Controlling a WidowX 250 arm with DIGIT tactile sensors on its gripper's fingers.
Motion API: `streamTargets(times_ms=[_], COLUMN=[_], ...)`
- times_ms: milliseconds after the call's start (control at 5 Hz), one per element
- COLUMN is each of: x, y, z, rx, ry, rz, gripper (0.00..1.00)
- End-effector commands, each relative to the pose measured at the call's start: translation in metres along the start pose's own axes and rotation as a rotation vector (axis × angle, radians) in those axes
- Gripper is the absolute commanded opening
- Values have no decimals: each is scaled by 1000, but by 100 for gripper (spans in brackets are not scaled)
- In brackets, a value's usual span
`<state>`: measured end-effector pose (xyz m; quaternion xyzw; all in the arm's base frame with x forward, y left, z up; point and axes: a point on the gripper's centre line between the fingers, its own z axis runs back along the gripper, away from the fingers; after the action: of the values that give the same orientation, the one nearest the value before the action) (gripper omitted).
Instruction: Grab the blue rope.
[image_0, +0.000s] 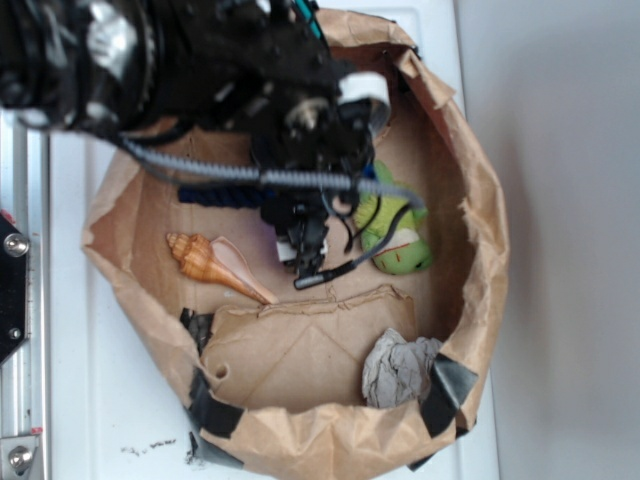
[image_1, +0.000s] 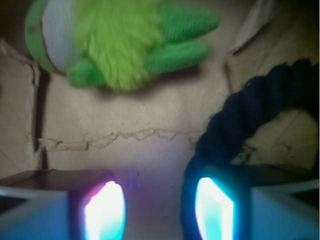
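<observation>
The blue rope (image_0: 220, 195) is a thick navy twisted length lying on the cardboard floor of the paper-bag basin, partly hidden under the arm and its grey ribbed cable. In the wrist view the blue rope (image_1: 240, 115) arcs from the upper right down along the inner side of my right finger. My gripper (image_1: 159, 200) is open, with bare cardboard showing across most of the gap. From outside, the gripper (image_0: 300, 240) hangs low over the basin's middle, just right of the visible rope end.
A green plush toy (image_0: 395, 235) lies right of the gripper, also seen as the plush (image_1: 125, 45) ahead of the fingers. An orange conch shell (image_0: 212, 262) lies to the left. Crumpled grey paper (image_0: 400, 368) sits by the crinkled bag wall (image_0: 480, 230).
</observation>
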<state>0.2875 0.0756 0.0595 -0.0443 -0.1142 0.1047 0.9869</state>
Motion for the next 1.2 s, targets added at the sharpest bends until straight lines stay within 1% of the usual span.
streamTargets(times_ms=[0,400,600,1000], x=[10,14,15,11], y=[18,17,13,-3], z=[41,16,0,-22], rx=[-43,14,7,18], ry=[-56,-60,-40,-33], rz=[9,20,13,-17], gripper=[100,100,100,100])
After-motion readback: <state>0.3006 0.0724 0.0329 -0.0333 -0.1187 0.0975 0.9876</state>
